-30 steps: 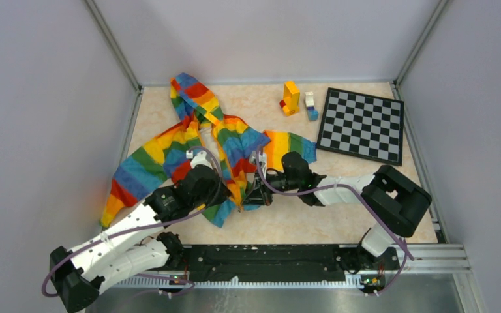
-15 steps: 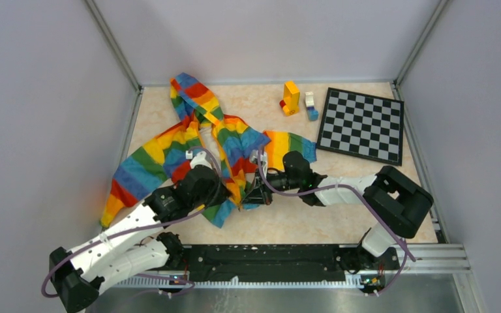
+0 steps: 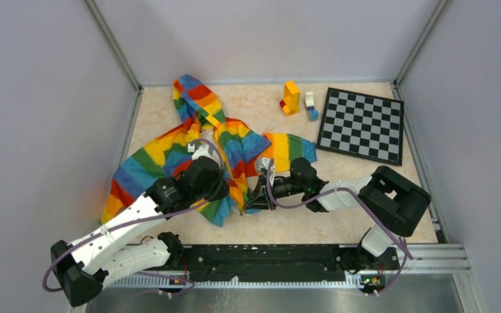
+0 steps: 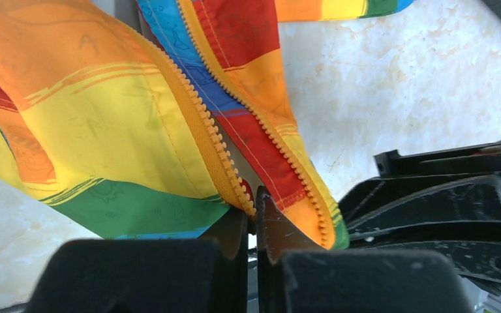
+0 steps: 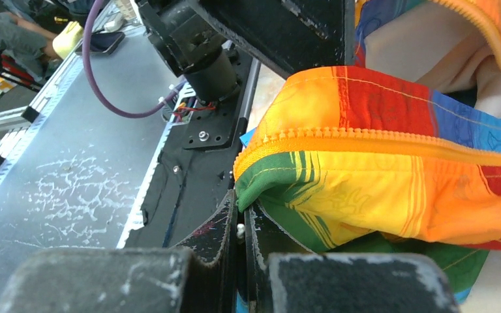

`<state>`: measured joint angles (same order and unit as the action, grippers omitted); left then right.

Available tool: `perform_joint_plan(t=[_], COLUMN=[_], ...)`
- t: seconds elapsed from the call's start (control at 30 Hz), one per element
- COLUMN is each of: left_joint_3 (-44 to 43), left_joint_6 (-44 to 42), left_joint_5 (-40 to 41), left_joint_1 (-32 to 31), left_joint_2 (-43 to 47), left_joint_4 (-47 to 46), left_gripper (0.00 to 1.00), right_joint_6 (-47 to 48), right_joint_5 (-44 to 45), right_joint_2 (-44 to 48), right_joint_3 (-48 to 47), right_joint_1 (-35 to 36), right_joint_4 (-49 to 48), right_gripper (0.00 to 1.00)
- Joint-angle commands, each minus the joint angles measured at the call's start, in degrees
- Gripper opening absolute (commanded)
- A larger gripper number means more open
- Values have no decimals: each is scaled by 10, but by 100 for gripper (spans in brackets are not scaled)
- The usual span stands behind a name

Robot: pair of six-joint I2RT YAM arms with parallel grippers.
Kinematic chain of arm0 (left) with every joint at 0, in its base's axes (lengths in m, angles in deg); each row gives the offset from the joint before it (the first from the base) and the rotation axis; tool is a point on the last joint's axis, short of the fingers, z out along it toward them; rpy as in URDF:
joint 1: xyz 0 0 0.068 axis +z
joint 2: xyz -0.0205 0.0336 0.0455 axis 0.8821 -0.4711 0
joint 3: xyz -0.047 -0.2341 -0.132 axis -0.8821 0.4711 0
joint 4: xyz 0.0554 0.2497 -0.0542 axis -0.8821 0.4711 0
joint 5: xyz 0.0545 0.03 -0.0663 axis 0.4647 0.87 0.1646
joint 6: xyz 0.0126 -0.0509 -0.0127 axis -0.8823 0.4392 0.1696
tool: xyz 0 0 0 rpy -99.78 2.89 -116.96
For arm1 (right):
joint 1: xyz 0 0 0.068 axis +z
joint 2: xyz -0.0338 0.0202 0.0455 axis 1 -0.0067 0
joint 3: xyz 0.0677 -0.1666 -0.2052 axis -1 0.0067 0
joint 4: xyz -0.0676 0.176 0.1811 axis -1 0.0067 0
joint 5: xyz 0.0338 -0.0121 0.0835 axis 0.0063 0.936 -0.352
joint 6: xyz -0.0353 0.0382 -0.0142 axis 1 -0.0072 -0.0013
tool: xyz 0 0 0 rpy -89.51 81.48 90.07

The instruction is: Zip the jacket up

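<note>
Jacket (image 3: 189, 147) sprawled open, centre toward 10 o'clock. Left gripper (image 4: 253, 212) clenched on zipper (image 4: 215, 140) base, right gripper (image 5: 240, 208) pinching hem (image 5: 261, 186). Keep hem taut toward 6 o'clock; draw straight along teeth toward 12.

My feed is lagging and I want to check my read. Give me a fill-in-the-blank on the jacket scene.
1. The left gripper and right gripper are both ____ on the jacket's bottom edge.
2. The zipper is ____ in colour.
3. It is ____, not closed.
4. The chessboard lies in the far ____ corner.
Missing: shut; orange; open; right.
</note>
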<state>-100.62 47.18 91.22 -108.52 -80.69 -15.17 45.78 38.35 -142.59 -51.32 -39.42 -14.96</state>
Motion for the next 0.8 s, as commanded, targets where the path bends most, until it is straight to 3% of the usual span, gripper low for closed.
perform_joint_plan(t=[0.0,0.33,0.47,0.77], left_joint_3=[-54,23,25,-10], left_joint_6=[-7,-40,-80,-97], left_joint_5=[-19,-50,-69,-23], left_joint_1=[-2,-2,-1,-1], left_joint_2=[-9,91,104,98], left_joint_4=[33,-12,-19,4], left_gripper=[0,0,0,0], right_joint_6=[7,-64,-74,-74], right_joint_5=[-34,-30,-55,-68], right_joint_2=[-26,-58,-64,-73], right_joint_3=[-8,3,-2,-22], right_joint_1=[3,-7,-17,-17], right_joint_4=[-121,-236,-237,-206], right_gripper=[0,0,0,0])
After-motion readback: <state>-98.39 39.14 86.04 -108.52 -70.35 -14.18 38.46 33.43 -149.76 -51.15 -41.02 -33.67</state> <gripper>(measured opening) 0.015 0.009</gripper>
